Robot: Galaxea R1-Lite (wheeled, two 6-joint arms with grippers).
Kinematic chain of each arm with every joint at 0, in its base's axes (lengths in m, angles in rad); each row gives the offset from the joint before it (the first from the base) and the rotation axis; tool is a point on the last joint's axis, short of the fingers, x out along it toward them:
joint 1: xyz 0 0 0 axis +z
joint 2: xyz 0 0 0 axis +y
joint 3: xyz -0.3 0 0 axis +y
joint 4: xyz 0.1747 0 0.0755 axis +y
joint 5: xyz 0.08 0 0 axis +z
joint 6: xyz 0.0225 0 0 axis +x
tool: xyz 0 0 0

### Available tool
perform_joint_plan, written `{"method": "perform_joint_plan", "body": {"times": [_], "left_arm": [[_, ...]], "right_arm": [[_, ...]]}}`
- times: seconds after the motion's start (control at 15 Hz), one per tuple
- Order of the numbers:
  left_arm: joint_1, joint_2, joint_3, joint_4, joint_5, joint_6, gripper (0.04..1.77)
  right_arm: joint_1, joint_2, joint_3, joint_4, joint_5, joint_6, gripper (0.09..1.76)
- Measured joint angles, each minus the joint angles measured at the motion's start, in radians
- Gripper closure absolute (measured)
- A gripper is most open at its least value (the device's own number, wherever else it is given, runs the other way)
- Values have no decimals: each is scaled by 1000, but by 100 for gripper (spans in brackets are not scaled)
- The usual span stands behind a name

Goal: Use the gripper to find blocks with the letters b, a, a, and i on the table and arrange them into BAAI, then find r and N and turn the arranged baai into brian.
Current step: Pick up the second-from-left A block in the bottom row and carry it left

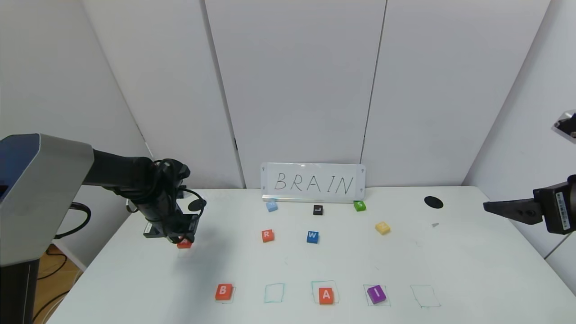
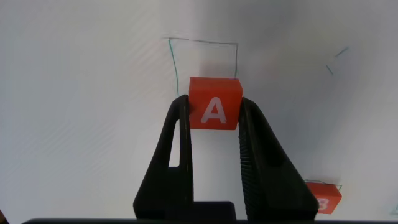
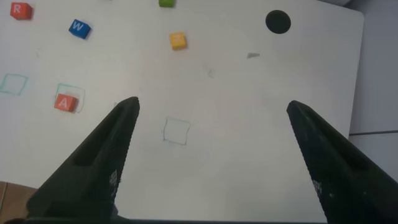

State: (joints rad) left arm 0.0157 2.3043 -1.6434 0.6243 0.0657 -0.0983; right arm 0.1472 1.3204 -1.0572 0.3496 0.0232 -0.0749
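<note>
My left gripper [image 1: 182, 239] is shut on an orange-red block marked A [image 1: 184, 245], low over the left part of the white table [image 1: 472, 270]. In the left wrist view the A block [image 2: 214, 93] sits between the gripper's [image 2: 212, 111] two fingers. The B block [image 1: 223, 291], another A block [image 1: 326, 295] and the purple I block [image 1: 376, 294] lie in a front row on green drawn squares. The orange-red R block [image 1: 267, 235] and the yellow N block [image 1: 382, 227] lie mid-table. My right gripper [image 1: 491, 207] is open and empty at the far right [image 3: 211, 109].
A blue W block [image 1: 312, 236], black L block [image 1: 317, 209], green S block [image 1: 359, 205] and light blue block [image 1: 271, 206] lie near a sign reading BRAIN [image 1: 312, 182]. Empty green squares [image 1: 274, 293] [image 1: 424, 296] lie between B and A and right of I. A black hole [image 1: 433, 202] is back right.
</note>
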Motion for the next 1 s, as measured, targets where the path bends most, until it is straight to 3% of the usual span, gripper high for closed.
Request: {"method": "perform_joint_plan", "body": {"times": [1.0], "left_arm": [[27, 87, -47, 0, 0, 20, 132]], "right_arm": [[24, 6, 12, -1, -7, 1, 14]]}}
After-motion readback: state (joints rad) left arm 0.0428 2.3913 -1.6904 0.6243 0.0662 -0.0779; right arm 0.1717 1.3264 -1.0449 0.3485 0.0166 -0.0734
